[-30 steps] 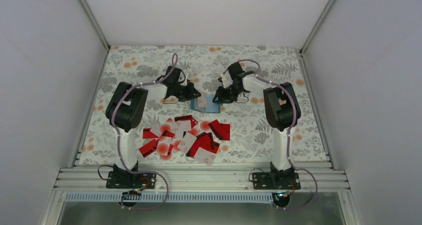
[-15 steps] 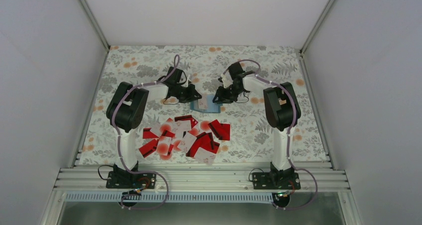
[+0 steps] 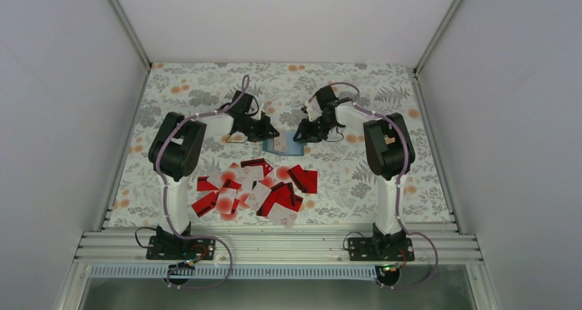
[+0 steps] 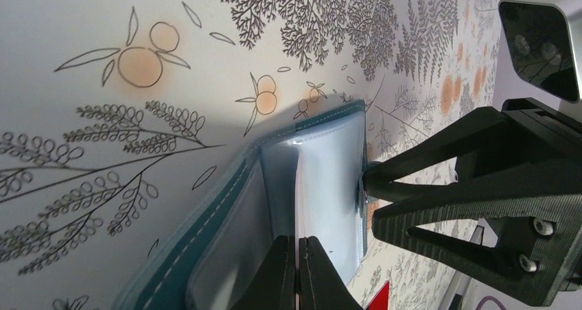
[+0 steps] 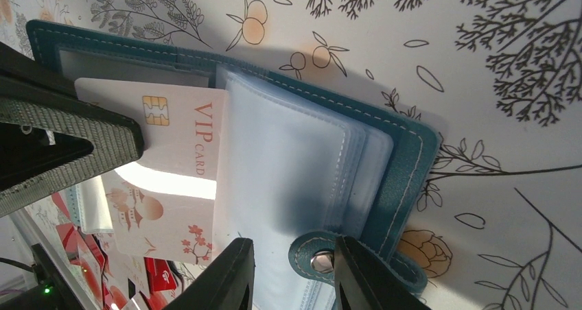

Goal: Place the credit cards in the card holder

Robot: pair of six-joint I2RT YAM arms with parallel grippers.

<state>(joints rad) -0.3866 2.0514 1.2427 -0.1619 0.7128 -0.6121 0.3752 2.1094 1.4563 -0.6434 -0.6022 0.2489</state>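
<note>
The teal card holder (image 3: pixel 270 147) lies open on the flowered cloth, its clear sleeves fanned out (image 5: pixel 295 159). My left gripper (image 4: pixel 298 255) is shut on a white credit card (image 5: pixel 178 138) printed "VIP CARD". In the left wrist view this card shows edge-on (image 4: pixel 298 193), its far edge tucked in among the sleeves. My right gripper (image 5: pixel 294 248) is at the holder's other side, the clasp tab (image 5: pixel 316 258) and sleeve edges between its part-closed jaws. The remaining credit cards (image 3: pixel 254 190), red and white, lie heaped nearer the arm bases. In the top view the left gripper (image 3: pixel 273 134) and the right gripper (image 3: pixel 300 136) meet over the holder.
White walls close in the cloth on the left, right and back. The right gripper's black fingers (image 4: pixel 439 180) sit close against the holder's edge, opposite my left fingers. An aluminium rail (image 3: pixel 274 245) runs along the near edge.
My left gripper has edged slightly toward the holder with the white card, which now shows less in the top view. The right arm has not moved.
</note>
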